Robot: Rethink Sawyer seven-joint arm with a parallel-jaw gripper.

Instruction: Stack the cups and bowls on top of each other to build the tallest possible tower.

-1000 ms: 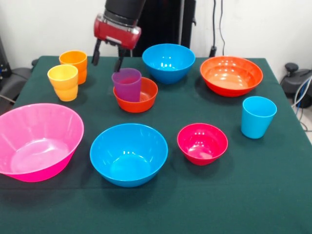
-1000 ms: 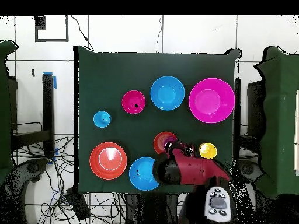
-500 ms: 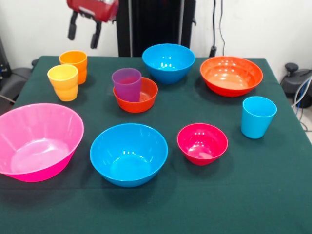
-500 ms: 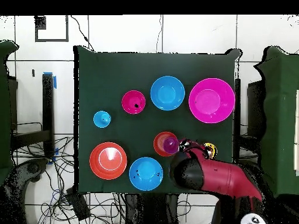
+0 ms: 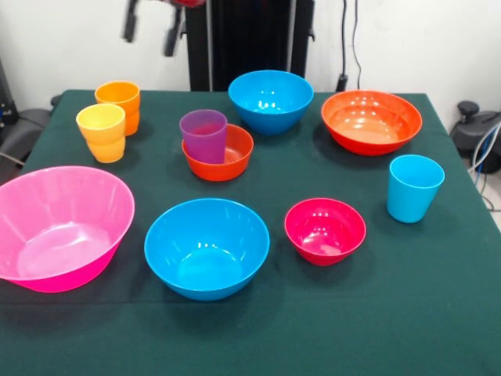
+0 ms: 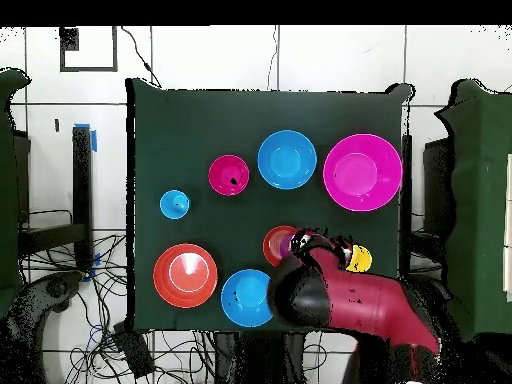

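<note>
The purple cup (image 5: pixel 203 135) stands upright inside the small orange bowl (image 5: pixel 230 162), at the back of the table, left of centre. My gripper (image 5: pixel 150 23) hangs open and empty high above the table at the top edge, up and to the left of that pair. Below it the yellow cup (image 5: pixel 101 131) and orange cup (image 5: pixel 119 102) stand side by side. The small crimson bowl (image 5: pixel 325 229) and light blue cup (image 5: pixel 413 186) sit apart at the right. In the overhead view the red arm (image 6: pixel 345 298) hides the orange cup and part of the small orange bowl (image 6: pixel 272 243).
A huge pink bowl (image 5: pixel 59 225) fills the front left. One blue bowl (image 5: pixel 207 247) sits front centre and another (image 5: pixel 271 99) at the back. The wide orange bowl (image 5: pixel 371 120) is at the back right. Cables hang behind the table.
My gripper has risen from just over the purple cup to the top edge, drifting left of it. The cups and bowls have not moved.
</note>
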